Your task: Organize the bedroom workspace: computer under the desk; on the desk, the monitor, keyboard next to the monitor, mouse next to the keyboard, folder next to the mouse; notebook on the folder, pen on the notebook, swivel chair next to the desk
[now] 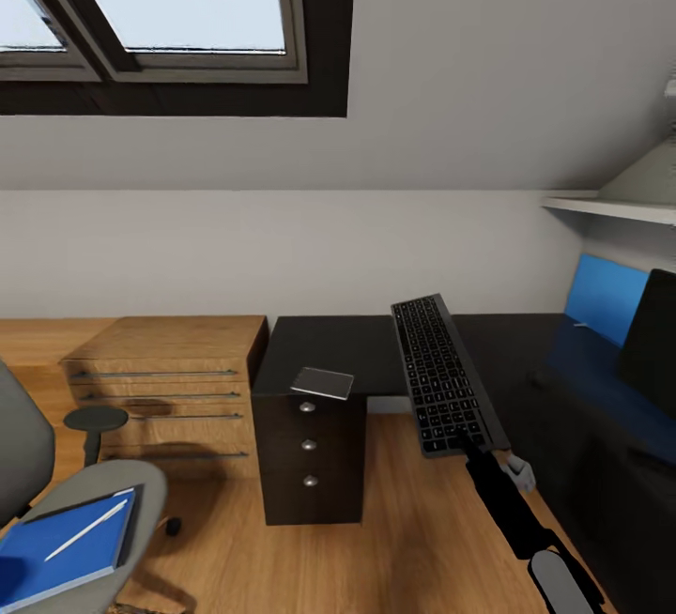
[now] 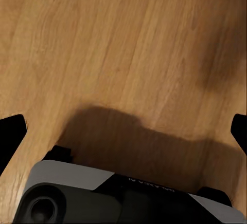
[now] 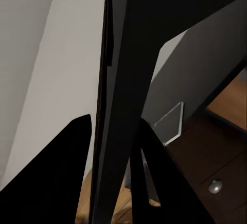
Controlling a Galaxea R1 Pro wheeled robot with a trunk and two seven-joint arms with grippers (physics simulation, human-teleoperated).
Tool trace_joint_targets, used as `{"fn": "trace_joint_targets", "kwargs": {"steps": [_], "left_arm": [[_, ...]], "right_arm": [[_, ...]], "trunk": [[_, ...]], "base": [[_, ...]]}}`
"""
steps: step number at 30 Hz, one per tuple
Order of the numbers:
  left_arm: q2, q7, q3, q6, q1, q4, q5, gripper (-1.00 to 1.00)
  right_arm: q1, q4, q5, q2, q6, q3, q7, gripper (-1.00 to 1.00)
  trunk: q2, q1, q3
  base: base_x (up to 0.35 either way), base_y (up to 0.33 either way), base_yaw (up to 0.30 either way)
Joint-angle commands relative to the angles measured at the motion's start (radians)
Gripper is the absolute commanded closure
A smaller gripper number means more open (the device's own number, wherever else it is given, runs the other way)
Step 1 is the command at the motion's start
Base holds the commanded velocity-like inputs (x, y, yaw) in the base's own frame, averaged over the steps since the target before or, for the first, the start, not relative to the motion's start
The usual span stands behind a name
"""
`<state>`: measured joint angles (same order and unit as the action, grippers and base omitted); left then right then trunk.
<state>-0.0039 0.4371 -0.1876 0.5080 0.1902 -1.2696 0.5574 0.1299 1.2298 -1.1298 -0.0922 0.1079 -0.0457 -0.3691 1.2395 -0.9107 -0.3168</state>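
The left gripper (image 2: pixel 123 131) hangs spread over bare floor (image 2: pixel 128 44). At 7 o'clock, the folder (image 1: pixel 66 544) with the pen (image 1: pixel 86 529) lies on the chair (image 1: pixel 113 492). The right gripper (image 1: pixel 474 448) clamps the keyboard (image 1: pixel 439 375), dark-keyed and tilted, above the desk (image 1: pixel 357 351) edge at 4 o'clock. The notebook (image 1: pixel 322 382) lies beyond, at the desk's near edge above the drawers; the monitor (image 1: pixel 652 342) stands at 3.

keyboard (image 1: pixel 441 377) showing dark grey keys | folder (image 1: pixel 58 548) showing bright blue | pen (image 1: pixel 86 530) white | desk (image 1: pixel 366 351) black-topped | floor (image 1: pixel 413 520) showing light wood grain
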Motion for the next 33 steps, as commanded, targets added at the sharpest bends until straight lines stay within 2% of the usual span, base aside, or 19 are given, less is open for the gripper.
{"fn": "trace_joint_targets", "kwargs": {"steps": [1,6,13,14,15,16,20,22,24,25,27,33], "left_arm": [[0.0,0.009,-0.001,0.001,0.0,0.002,0.01,-1.0],[0.0,0.009,-0.001,-0.018,0.0,0.013,0.009,-1.0],[-0.001,0.009,-0.002,-0.118,0.0,0.03,0.012,-1.0],[-0.001,0.01,-0.002,-0.124,0.0,0.032,0.012,-1.0],[-0.001,0.011,-0.002,-0.128,0.0,0.034,0.012,-1.0],[-0.001,0.012,-0.002,-0.129,0.0,0.034,0.012,-1.0],[-0.001,0.012,-0.003,-0.13,0.0,0.035,0.011,-1.0],[-0.001,0.011,-0.003,-0.13,-0.001,0.035,0.011,-1.0],[-0.001,0.01,-0.003,-0.131,0.0,0.035,0.004,-1.0],[-0.001,0.01,-0.003,-0.131,0.0,0.035,0.001,-1.0],[-0.001,0.009,-0.003,-0.131,0.0,0.035,-0.008,-1.0],[-0.001,0.009,-0.003,-0.131,0.0,0.045,-0.012,-1.0]], "right_arm": [[0.0,0.0,-0.012,0.0,0.009,-0.002,-0.003,1.0],[0.0,0.001,-0.012,-0.001,0.01,-0.003,-0.002,1.0],[0.0,0.006,-0.013,-0.002,0.013,-0.003,0.007,1.0],[0.0,0.008,-0.014,-0.003,0.029,-0.003,0.022,1.0],[0.0,0.012,-0.017,-0.003,0.089,-0.004,0.067,1.0],[0.0,0.017,-0.018,-0.002,0.11,-0.006,0.081,1.0],[0.0,0.052,-0.026,-0.002,0.145,-0.007,0.125,1.0],[0.0,0.071,-0.041,-0.001,0.154,-0.008,0.171,1.0],[0.0,0.106,-0.076,-0.002,0.172,-0.008,0.259,1.0],[0.0,0.115,-0.086,-0.002,0.18,-0.008,0.281,1.0],[0.0,0.163,-0.139,-0.003,0.25,-0.008,0.374,1.0],[0.0,0.183,-0.161,-0.003,0.295,-0.008,0.403,1.0]], "trunk": [[-0.006,0.005,0.002],[-0.041,0.024,0.018],[-0.09,0.051,0.04],[-0.097,0.054,0.043],[-0.104,0.058,0.046],[-0.111,0.062,0.049],[-0.139,0.077,0.062],[-0.153,0.085,0.068],[-0.167,0.093,0.074],[-0.174,0.097,0.077],[-0.174,0.097,0.077],[-0.174,0.097,0.077]], "base": [[-0.335,0.0,0.0],[-0.336,0.0,0.0],[-0.336,0.0,0.0],[-0.336,0.0,0.0],[-0.337,0.0,0.0],[-0.337,0.0,0.0],[-0.337,0.0,0.0],[-0.337,0.0,0.0],[-0.337,0.0,0.0],[-0.337,0.0,0.0],[-0.166,0.0,0.0],[-0.037,0.0,0.0]]}}
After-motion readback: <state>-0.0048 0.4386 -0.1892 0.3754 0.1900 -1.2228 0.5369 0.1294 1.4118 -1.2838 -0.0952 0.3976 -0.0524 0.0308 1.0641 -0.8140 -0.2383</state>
